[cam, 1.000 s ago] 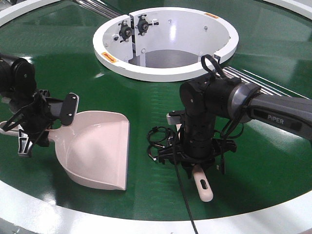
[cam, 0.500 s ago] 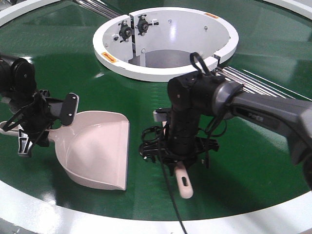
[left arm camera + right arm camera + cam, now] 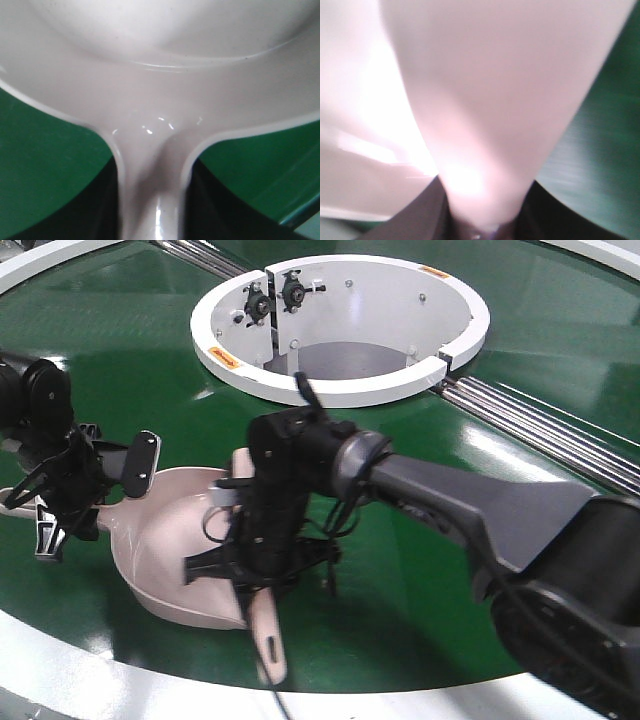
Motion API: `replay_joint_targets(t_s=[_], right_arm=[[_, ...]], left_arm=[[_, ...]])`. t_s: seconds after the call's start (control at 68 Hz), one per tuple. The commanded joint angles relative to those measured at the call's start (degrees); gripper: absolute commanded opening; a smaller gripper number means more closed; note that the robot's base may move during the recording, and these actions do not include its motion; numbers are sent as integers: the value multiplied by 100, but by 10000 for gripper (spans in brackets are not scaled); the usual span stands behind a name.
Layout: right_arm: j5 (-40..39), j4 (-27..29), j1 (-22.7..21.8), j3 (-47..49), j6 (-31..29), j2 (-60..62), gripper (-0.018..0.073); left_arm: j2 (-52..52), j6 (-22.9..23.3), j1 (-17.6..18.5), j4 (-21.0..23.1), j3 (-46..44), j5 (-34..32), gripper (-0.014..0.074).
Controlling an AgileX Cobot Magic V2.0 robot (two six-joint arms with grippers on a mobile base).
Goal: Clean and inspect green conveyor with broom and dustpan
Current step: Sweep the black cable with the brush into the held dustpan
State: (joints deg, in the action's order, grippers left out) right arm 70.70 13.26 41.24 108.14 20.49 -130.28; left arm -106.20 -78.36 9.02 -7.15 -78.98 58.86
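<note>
Left gripper (image 3: pixel 62 505) low, far left, clamped; right gripper (image 3: pixel 262 580) extended leftward, pointing down, clamped.

- Swung the right gripper (image 3: pixel 262 578) leftward across the green conveyor (image 3: pixel 430 570), from well right of the dustpan (image 3: pixel 165 540) to right over its front lip.
- Carried the broom (image 3: pixel 268 638) along in the same grip, overlapping the dustpan's open edge now rather than lying apart from it.
- Brought the broom's handle end closer to the conveyor's near pale rim.
- Uncovered the silver rails (image 3: pixel 540 430) formerly hidden behind the right arm.
</note>
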Motion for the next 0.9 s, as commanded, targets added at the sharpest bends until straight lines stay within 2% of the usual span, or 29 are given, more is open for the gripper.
replay_joint_targets(t_s=[0.0,0.294,0.426,0.691,0.882], right_arm=[[329,355,119,443,-235,292,-2],[329,308,171,825,-425,686,-2],[329,-51,80,820,-407,1059,-2],[329,-501,-244,747,-389,1638,-1],[329,-766,-690,-14,-407,2046,-1]], left_arm=[[265,74,41,100,-158,-113,76],[265,74,41,100,-158,-113,76],[265,74,41,100,-158,-113,76],[265,74,41,100,-158,-113,76],[265,74,41,100,-158,-113,76]])
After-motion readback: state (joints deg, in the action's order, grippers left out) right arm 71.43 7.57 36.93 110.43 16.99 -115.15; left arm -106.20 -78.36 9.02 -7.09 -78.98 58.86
